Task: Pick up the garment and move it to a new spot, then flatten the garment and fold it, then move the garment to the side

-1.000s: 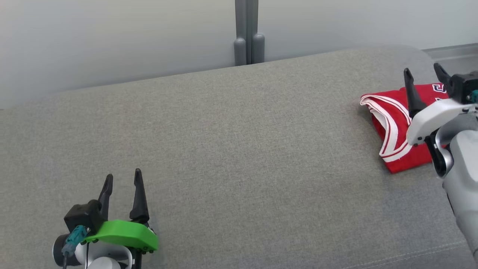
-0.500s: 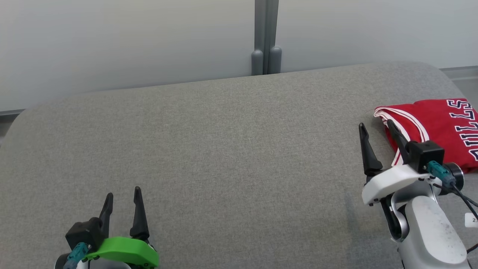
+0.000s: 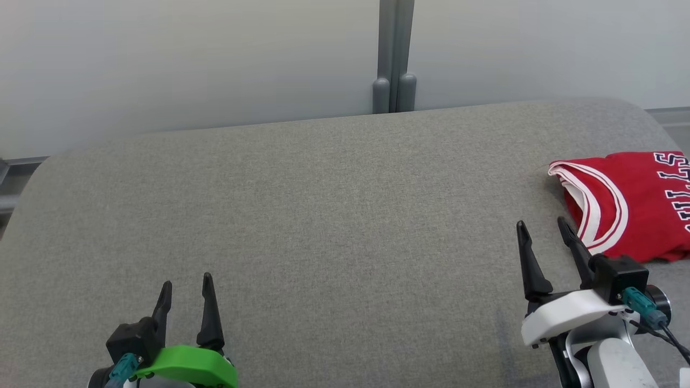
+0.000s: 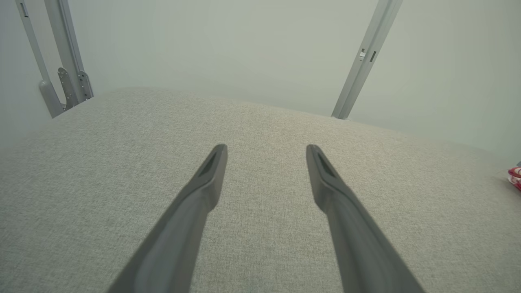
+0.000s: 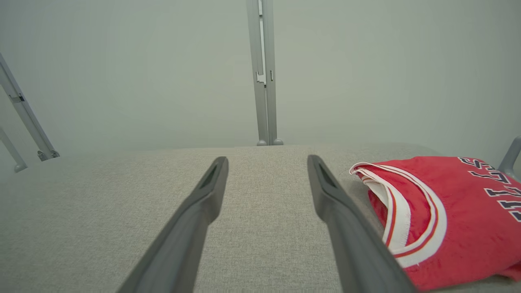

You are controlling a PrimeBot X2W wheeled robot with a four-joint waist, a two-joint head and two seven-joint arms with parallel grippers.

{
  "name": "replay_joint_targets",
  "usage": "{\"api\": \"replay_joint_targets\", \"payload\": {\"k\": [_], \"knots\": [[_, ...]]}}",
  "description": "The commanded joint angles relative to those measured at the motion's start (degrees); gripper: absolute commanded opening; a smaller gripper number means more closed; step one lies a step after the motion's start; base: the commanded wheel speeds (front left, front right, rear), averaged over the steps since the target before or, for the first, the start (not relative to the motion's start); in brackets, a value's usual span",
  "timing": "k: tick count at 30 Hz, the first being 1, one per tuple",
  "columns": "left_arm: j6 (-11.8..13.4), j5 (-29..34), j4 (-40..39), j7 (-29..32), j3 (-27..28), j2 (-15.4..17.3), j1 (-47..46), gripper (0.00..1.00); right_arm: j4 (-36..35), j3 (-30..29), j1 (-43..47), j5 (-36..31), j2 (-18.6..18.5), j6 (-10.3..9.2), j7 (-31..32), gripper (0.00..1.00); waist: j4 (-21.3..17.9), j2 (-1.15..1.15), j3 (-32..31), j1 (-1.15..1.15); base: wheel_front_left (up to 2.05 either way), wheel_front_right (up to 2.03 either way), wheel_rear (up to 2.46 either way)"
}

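Observation:
The garment (image 3: 636,205) is a red jersey with white-and-red trim and dark letters, folded and lying at the right end of the grey cushioned surface (image 3: 334,215). It lies to the right of the fingers in the right wrist view, garment (image 5: 447,211). My right gripper (image 3: 540,227) stands open just left of and nearer than the garment, apart from it, with nothing between its fingers. My left gripper (image 3: 187,281) stands open at the lower left over bare cushion. A sliver of the garment (image 4: 515,177) peeks in at the right edge of the left wrist view.
A pale wall with a grey vertical post (image 3: 394,59) stands behind the cushion. The cushion's rounded far edge runs across the head view, and its left end drops off near a grey rail (image 3: 11,172).
The head camera has shifted, so the whole scene sits differently. My right gripper has drawn back off the garment to a spot nearer me and left of it. The garment stays folded.

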Motion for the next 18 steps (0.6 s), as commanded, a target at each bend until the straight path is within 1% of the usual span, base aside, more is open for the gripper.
{"api": "replay_joint_targets", "payload": {"k": [1, 8, 18], "knots": [[-0.32, 0.40, -0.26, -0.27, 0.03, 0.08, 0.81, 1.00, -0.53, 0.07, 0.98, 0.30, -0.14, -0.02, 0.06, 1.00, 0.09, 0.00, -0.01, 0.00, 0.00, 0.00, 0.00], [-0.83, 1.46, -0.56, -0.28, 0.39, -0.08, 1.05, 1.00, -1.64, 1.45, 3.31, 2.04, -0.13, -0.02, 0.30, 1.00, 0.13, 0.00, 0.02, 0.00, 0.00, 0.00, 0.00], [-0.99, 2.68, -0.69, -0.28, 0.37, -0.12, 1.14, 1.00, -1.93, 1.14, 3.63, 2.15, -0.12, -0.02, 0.42, 1.00, 0.22, 0.00, -0.11, 0.00, 0.00, 0.00, 0.00]]}}
